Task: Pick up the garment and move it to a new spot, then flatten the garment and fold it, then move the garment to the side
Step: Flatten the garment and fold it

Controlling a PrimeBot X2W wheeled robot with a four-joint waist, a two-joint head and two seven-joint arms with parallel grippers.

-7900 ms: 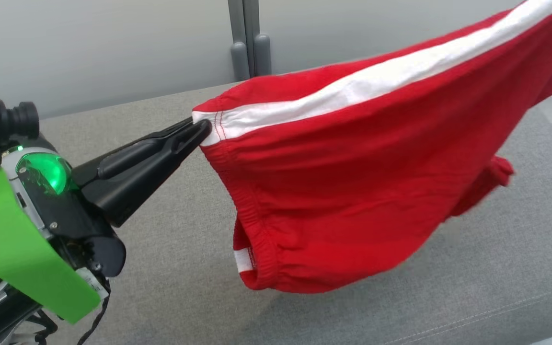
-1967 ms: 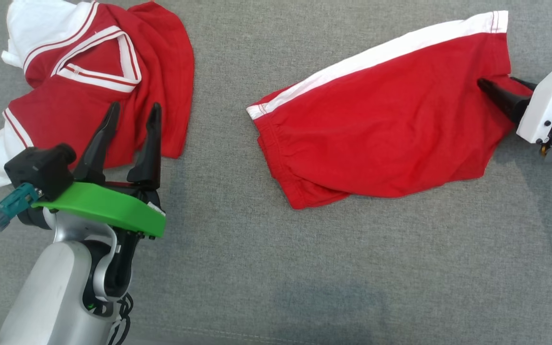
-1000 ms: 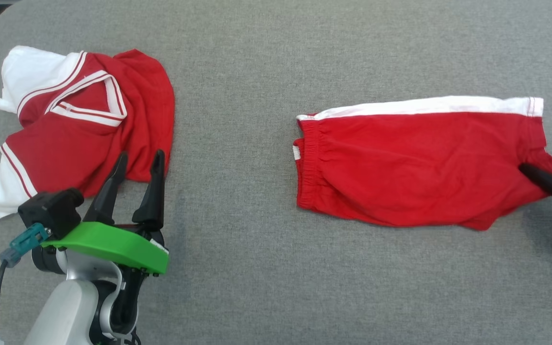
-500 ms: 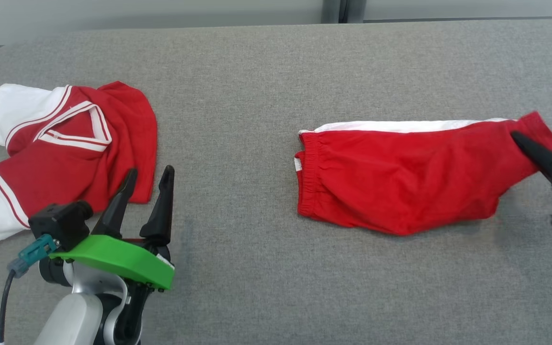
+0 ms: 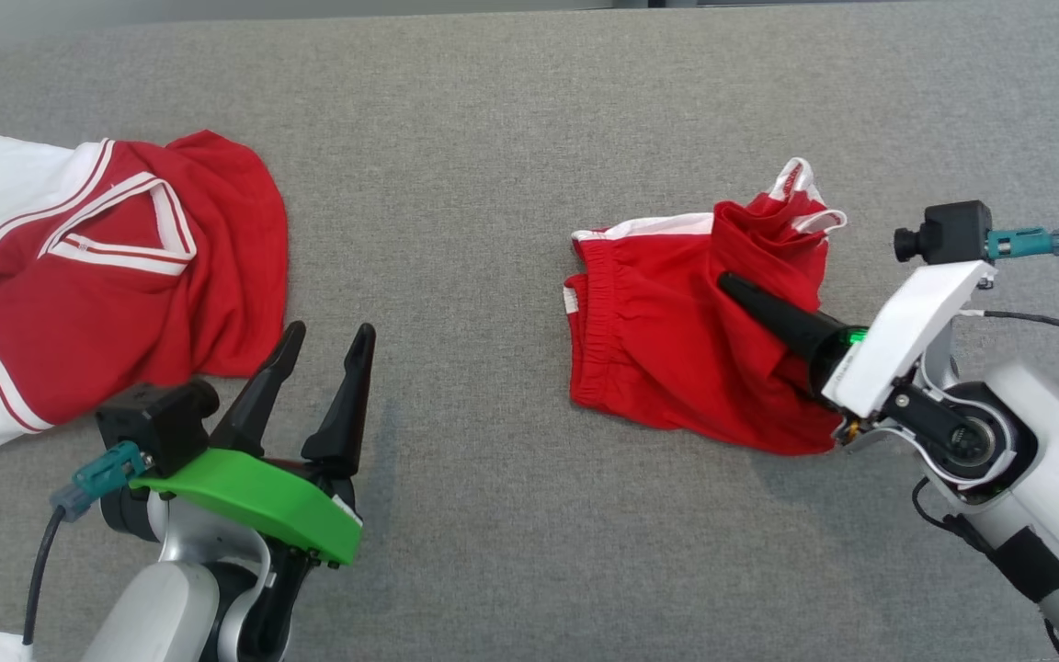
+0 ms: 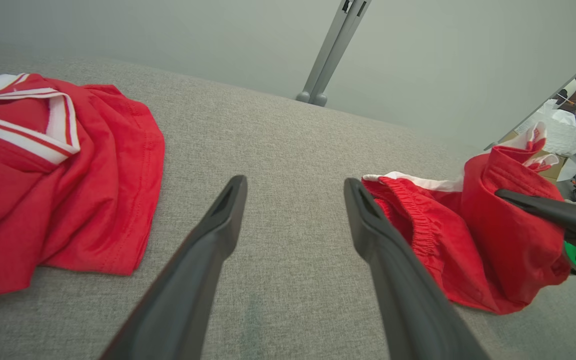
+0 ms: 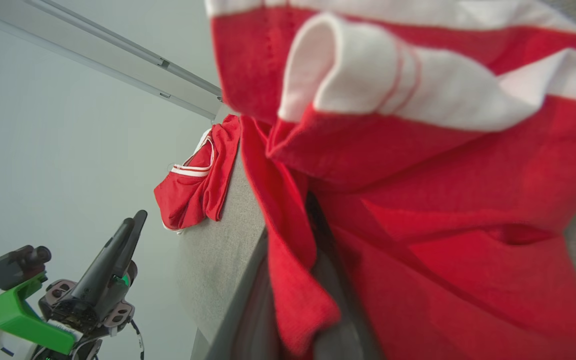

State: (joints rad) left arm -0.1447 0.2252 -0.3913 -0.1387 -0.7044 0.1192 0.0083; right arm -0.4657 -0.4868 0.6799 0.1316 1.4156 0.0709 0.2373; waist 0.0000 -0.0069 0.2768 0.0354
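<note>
My right claw [image 5: 730, 281] pinched shut on a bunched fold of the red shorts [image 5: 649, 349], shorts lying right of centre on the grey cushion [image 5: 493, 138], my left claw [image 5: 330, 331] spread wide and empty, near the red jersey [image 5: 125, 303] at left

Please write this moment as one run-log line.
step: fold | right hand: shut on shorts leg end | left hand: open, empty
</note>
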